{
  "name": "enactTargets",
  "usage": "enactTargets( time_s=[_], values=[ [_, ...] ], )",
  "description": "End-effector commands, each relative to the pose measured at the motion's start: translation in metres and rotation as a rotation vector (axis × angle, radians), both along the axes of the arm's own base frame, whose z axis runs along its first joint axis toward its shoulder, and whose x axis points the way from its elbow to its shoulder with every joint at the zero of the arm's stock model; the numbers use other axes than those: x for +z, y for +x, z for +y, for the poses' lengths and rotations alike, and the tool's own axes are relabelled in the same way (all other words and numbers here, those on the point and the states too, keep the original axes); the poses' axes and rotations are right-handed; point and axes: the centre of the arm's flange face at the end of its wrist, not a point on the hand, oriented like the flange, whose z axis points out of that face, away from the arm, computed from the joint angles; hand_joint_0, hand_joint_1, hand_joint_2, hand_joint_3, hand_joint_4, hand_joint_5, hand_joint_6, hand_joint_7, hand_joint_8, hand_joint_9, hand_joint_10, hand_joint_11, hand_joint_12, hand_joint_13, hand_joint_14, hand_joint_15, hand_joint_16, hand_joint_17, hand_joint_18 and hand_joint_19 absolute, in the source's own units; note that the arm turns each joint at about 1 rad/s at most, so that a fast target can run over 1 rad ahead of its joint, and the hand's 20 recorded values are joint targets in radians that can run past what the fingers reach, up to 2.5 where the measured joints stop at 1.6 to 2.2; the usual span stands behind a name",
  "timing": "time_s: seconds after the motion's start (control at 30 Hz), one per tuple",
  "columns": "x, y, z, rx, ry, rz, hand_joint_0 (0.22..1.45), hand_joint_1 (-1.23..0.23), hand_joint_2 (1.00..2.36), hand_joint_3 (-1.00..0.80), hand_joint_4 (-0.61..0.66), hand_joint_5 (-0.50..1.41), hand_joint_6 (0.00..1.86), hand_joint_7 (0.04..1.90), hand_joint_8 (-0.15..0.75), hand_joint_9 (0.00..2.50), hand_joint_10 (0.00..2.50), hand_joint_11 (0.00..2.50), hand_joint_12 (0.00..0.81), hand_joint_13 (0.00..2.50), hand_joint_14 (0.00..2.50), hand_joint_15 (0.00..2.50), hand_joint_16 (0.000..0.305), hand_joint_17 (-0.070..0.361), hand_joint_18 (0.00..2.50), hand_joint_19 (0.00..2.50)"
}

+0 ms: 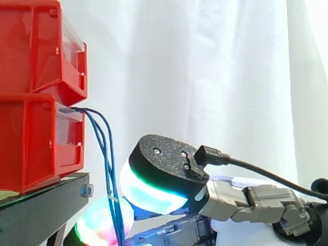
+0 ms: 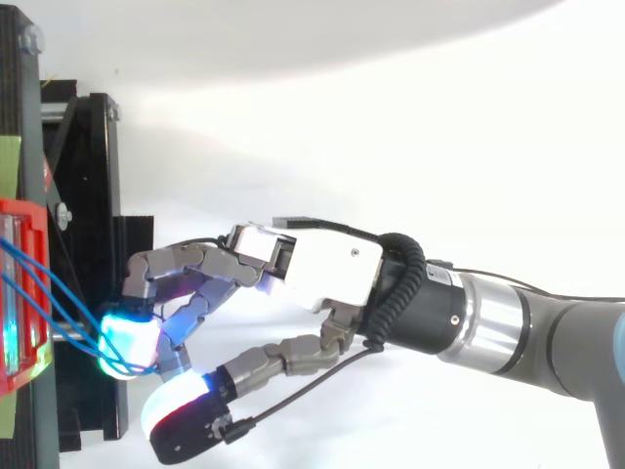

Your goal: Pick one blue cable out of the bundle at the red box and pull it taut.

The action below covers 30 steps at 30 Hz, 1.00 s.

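Several thin blue cables [image 1: 105, 148] leave the front of the lower red box [image 1: 31, 138] and hang down in a slack bundle, held by a pale tie low down. From above, the cables [image 2: 59, 293] run from the red box [image 2: 15, 220] to my hand [image 2: 322, 269]. The hand reaches left at the box. Its bent fingers end in a cyan-glowing fingertip [image 2: 125, 342] that touches the cables. The thumb pad [image 1: 154, 177] stands just right of the bundle, apart from the fingers. The cables pass through that gap, and nothing is pinched.
A second red box [image 1: 36, 46] is stacked on the lower one. Both stand on a black stand [image 1: 46, 200] at the left. A white curtain hangs behind. The arm [image 2: 527, 327] comes in from the right over a white surface.
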Motion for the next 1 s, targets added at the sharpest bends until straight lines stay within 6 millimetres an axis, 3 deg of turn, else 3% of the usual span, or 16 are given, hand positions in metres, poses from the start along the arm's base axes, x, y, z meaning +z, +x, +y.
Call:
enactTargets(
  time_s=[0.0, 0.07, 0.33, 0.87, 0.97],
  values=[
    [-0.002, 0.0, -0.001, 0.002, 0.009, 0.006, 0.57, -0.73, 1.0, -0.47, 0.17, -0.09, 0.53, 1.25, 0.325, 1.02, 0.02, 1.17, 0.361, 0.54, 0.01, 0.31, 0.054, 0.121, 0.45, 0.36],
    [-0.001, 0.001, -0.002, 0.001, 0.014, 0.005, 0.59, -0.73, 1.01, -0.41, 0.14, -0.11, 0.65, 1.11, 0.324, 1.03, 0.02, 1.17, 0.359, 0.55, 0.01, 0.31, 0.053, 0.12, 0.45, 0.36],
    [0.003, 0.003, -0.002, 0.001, 0.016, 0.0, 0.6, -0.76, 1.02, -0.13, 0.11, -0.18, 0.89, 0.93, 0.333, 1.03, 0.01, 1.18, 0.374, 0.56, 0.01, 0.31, 0.056, 0.126, 0.49, 0.33],
    [0.008, 0.001, -0.004, 0.019, 0.08, 0.051, 0.62, -0.8, 1.01, 0.04, 0.01, -0.16, 0.91, 0.99, 0.373, 1.1, 0.01, 1.21, 0.401, 0.61, 0.01, 0.31, 0.062, 0.141, 0.57, 0.32],
    [0.017, -0.002, -0.007, 0.031, 0.126, 0.063, 0.62, -0.8, 1.01, 0.06, 0.0, -0.15, 0.91, 0.99, 0.376, 1.11, 0.01, 1.22, 0.405, 0.62, 0.01, 0.31, 0.063, 0.143, 0.59, 0.32]
  ],
)
